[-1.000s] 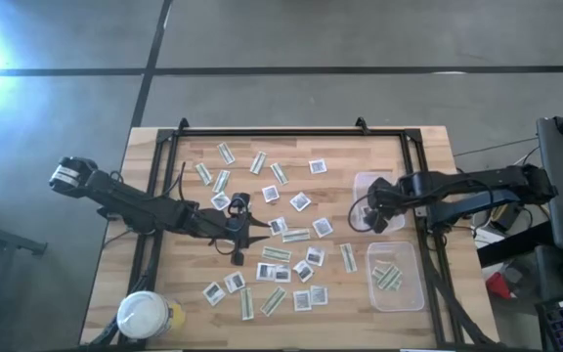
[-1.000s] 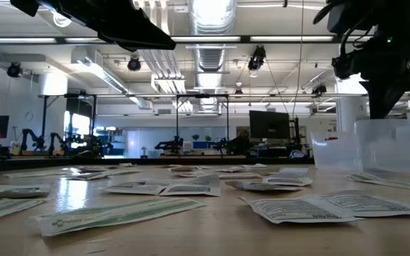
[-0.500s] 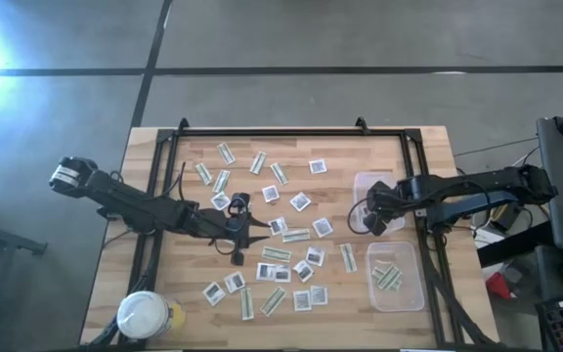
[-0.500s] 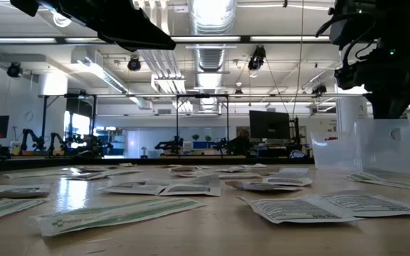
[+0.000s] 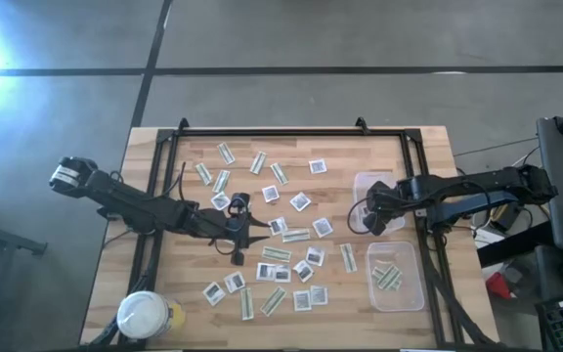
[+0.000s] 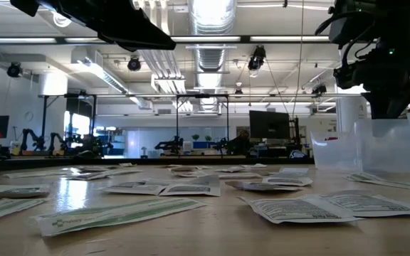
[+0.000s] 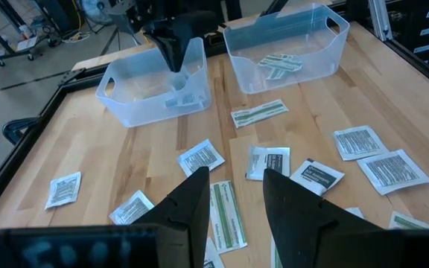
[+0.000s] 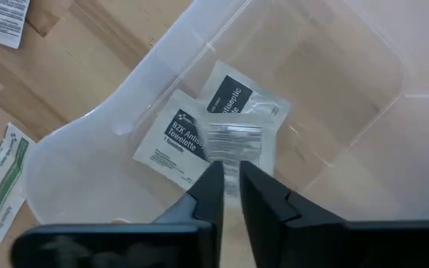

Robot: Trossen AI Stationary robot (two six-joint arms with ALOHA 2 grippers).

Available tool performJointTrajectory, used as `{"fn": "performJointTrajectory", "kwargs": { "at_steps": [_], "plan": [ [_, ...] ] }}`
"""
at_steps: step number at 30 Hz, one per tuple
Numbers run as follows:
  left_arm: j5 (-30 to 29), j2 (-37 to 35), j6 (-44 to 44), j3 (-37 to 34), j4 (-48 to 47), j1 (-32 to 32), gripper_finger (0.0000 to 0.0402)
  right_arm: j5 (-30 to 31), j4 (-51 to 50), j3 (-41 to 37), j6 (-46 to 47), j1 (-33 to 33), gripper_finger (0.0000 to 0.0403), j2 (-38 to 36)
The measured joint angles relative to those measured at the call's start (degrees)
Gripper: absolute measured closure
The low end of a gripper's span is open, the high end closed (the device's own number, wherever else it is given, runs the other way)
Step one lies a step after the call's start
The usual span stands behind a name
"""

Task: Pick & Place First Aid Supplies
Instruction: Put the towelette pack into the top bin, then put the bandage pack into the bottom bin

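Observation:
First aid supplies [image 5: 281, 249], square white packets and narrow green-and-white strips, lie flat and scattered over the wooden table. My right gripper [image 8: 229, 179] points down into the far clear tub [image 8: 334, 67], its fingers a narrow gap apart. Two printed white packets [image 8: 173, 141] lie on the tub's floor, and a blurred white packet [image 8: 237, 138] shows just past the fingertips. My left gripper [image 7: 233, 197] hovers open over the table's middle left, above the packets, with nothing between its fingers. My right gripper's fingertips [image 8: 213, 175] stand right at the near edge of the blurred white packet inside the tub, pointing down from above. I cannot tell whether they touch it.
A second clear tub [image 5: 396, 293] nearer the front right holds green-and-white strips [image 5: 387, 277]. A white-lidded round jar [image 5: 145, 315] stands at the front left corner. A black frame [image 5: 291, 131] runs along the table's far and side edges.
My right gripper has sunk a little deeper into the far clear tub. My left arm has kept still.

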Motion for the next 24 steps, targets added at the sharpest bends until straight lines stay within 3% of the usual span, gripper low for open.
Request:
{"fn": "performJointTrajectory", "kwargs": {
  "at_steps": [5, 12, 20, 24],
  "plan": [
    [-2.4, 0.0, 0.4, 0.0, -0.9, 0.0, 0.0280, 1.6, -0.1, 0.1, -0.3, 0.0, 0.0310, -0.1],
    [-14.8, 0.0, -2.1, 0.0, -1.4, 0.0, 0.0280, 1.2, -1.4, 4.7, -2.4, 0.0, 0.0275, -0.2],
    [-15.1, 0.0, -5.1, 0.0, -4.0, 0.0, 0.0279, 1.2, -1.3, 10.2, -4.7, 0.2, 0.0271, -0.2],
    [-15.1, 0.0, -7.6, 0.0, -6.6, 0.1, 0.0261, 1.1, -1.2, 11.7, -4.9, 0.8, 0.0278, -0.2]
  ]
}}
